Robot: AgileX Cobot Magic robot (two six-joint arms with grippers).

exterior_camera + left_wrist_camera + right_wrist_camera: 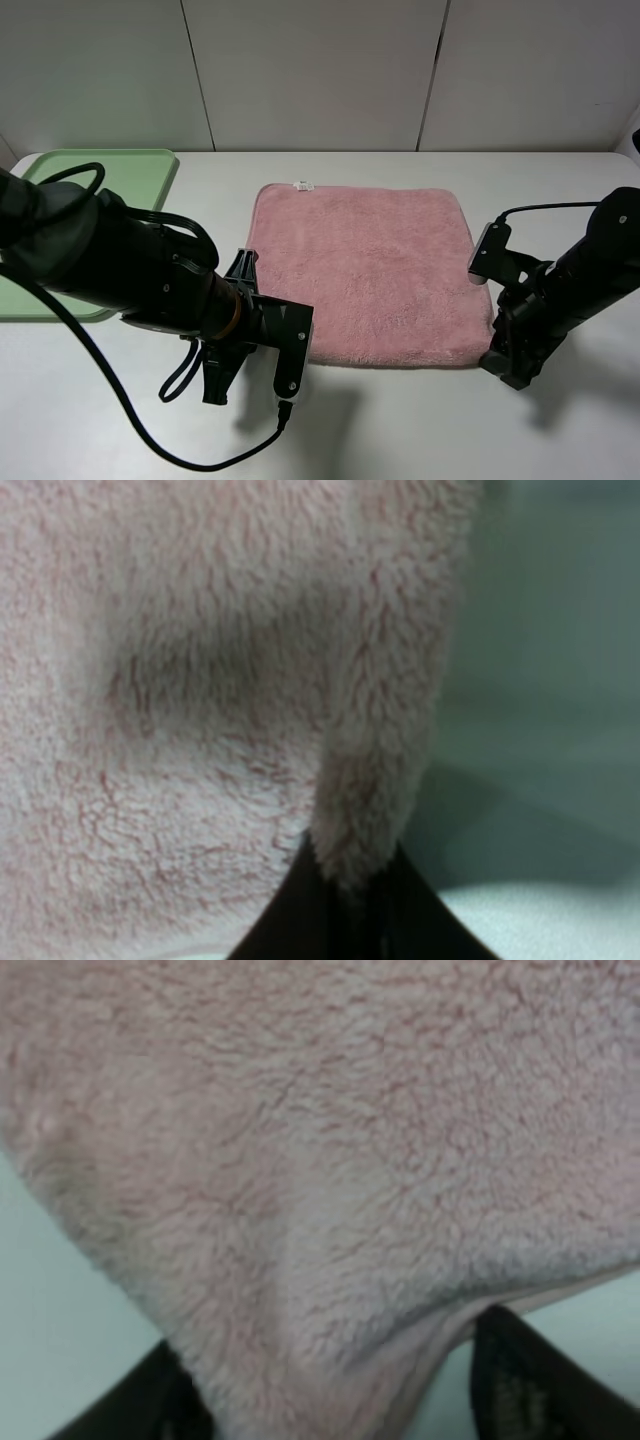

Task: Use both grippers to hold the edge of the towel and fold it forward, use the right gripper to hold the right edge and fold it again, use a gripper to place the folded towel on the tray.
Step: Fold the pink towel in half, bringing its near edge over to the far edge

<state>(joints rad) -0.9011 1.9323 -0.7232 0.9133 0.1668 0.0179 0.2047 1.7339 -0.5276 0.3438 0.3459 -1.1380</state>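
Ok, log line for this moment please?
towel: flat, unfolded | left gripper: shut on near-left edge | right gripper: open, straddling near-right edge | tray: far left

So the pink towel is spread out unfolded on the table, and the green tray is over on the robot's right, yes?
No: the tray is on the robot's left, at the table's far corner, as the exterior high view shows. The towel is indeed spread out unfolded on the table.

black arms [120, 270] (orange ring [232, 315], cables [550, 207])
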